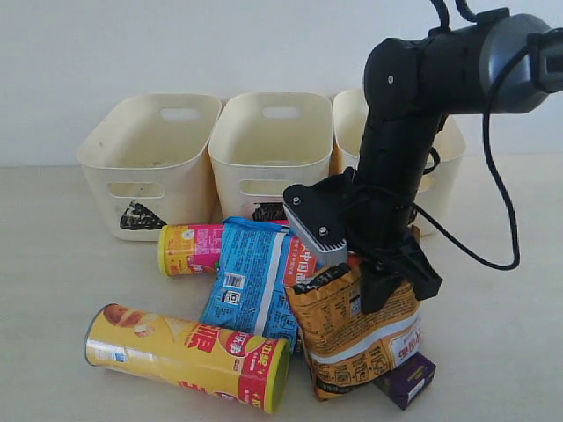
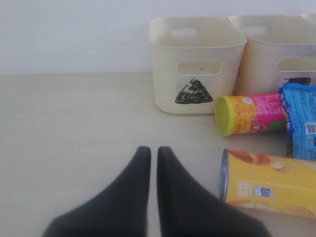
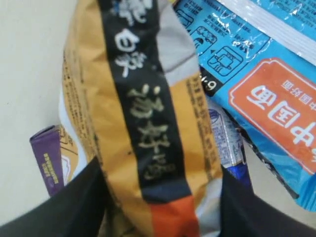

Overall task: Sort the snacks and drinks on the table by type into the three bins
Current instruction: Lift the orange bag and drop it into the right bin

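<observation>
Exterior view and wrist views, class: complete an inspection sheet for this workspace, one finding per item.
Surface: pale wood-grain table.
Job's things: three cream bins at the back; yellow canister and pink canister lying down; blue bag beside them; orange bag held upright; purple carton at its foot.
Clutter: nothing seen.
Grippers: right gripper clamps the orange bag's top; left gripper shut, empty.
Cables: black cable loops off the right arm.
Surroundings: plain white wall.

Exterior: front, mid-distance. Left wrist: low, shares triangle bin [image 2: 165, 84]. Right wrist: close-up.
</observation>
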`<state>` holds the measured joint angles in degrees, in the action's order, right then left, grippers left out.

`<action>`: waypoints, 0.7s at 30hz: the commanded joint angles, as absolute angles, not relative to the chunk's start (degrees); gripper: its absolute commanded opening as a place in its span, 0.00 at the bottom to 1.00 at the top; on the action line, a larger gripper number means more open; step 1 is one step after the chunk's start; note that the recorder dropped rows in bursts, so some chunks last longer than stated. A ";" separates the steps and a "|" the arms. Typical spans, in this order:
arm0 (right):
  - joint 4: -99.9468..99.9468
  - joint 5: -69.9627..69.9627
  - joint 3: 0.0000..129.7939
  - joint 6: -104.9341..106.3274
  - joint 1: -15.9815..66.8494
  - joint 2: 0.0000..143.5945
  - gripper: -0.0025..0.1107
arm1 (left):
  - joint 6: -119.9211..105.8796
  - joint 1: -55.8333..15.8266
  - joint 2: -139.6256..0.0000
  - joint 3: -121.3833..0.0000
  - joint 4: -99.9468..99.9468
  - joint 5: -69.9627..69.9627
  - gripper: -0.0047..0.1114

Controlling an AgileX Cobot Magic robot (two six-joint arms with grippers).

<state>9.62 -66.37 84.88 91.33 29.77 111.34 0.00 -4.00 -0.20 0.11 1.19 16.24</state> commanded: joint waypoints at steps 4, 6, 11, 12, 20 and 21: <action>8.12 -69.96 84.66 88.71 29.86 105.48 0.02 | 0.41 -3.84 0.00 0.00 0.71 15.92 0.07; 8.12 -69.96 84.66 88.31 29.86 103.79 0.02 | 0.41 -3.84 0.00 0.00 0.71 15.92 0.07; 8.12 -69.96 84.66 86.03 29.86 100.38 0.02 | 0.41 -3.84 0.00 0.00 0.71 15.92 0.07; 8.12 -69.96 84.66 85.87 29.86 99.83 0.02 | 0.41 -3.84 0.00 0.00 0.71 15.92 0.07; 3.58 -69.96 84.66 82.69 29.65 93.74 0.02 | 0.41 -3.84 0.00 0.00 0.71 15.92 0.07; 1.95 -69.96 84.66 82.31 29.65 91.74 0.02 | 0.41 -3.84 0.00 0.00 0.71 15.92 0.07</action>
